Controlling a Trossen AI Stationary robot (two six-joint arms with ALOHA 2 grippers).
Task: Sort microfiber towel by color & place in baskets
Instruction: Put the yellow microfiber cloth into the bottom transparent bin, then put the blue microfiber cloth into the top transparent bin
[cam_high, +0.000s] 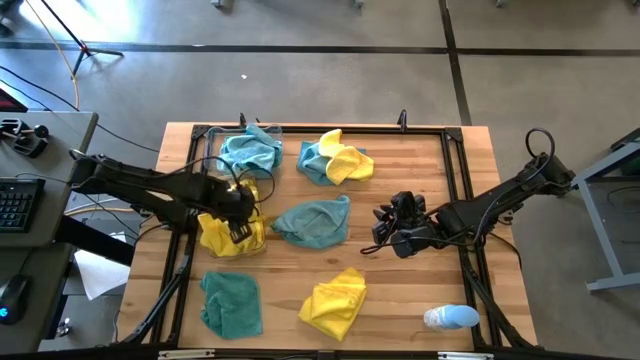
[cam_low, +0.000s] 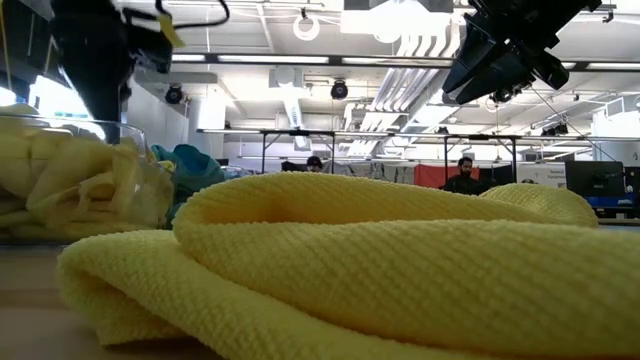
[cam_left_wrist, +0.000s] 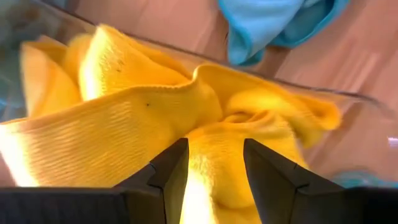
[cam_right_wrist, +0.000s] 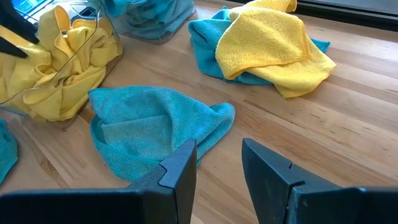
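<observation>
A clear basket (cam_high: 207, 200) at the table's left holds several yellow microfiber towels (cam_left_wrist: 124, 106). My left gripper (cam_left_wrist: 214, 180) is open and points down right over them. A second clear basket (cam_high: 214, 138) at the far left holds teal towels (cam_high: 250, 152). Loose on the table lie a teal towel (cam_right_wrist: 149, 130) in the middle, a yellow towel on a teal one (cam_right_wrist: 267, 43) farther back, a teal towel (cam_high: 232, 305) at the near left and a yellow one (cam_high: 333, 300) near the front. My right gripper (cam_right_wrist: 219, 168) hangs open above bare wood, right of the middle teal towel. My left gripper comes at the yellow heap from above, one finger (cam_left_wrist: 168, 177) on each side of a raised fold (cam_left_wrist: 214, 155). I cannot tell whether the fingers touch the cloth. The towels lie inside the basket, behind its clear wall (cam_left_wrist: 348, 124).
A small pale-blue-and-white rounded object (cam_high: 450, 318) lies at the near right corner. Black frame rails (cam_high: 462, 190) run along the table's edges. In the low view the near yellow towel (cam_low: 380, 260) fills the foreground. People stand far off in the room.
</observation>
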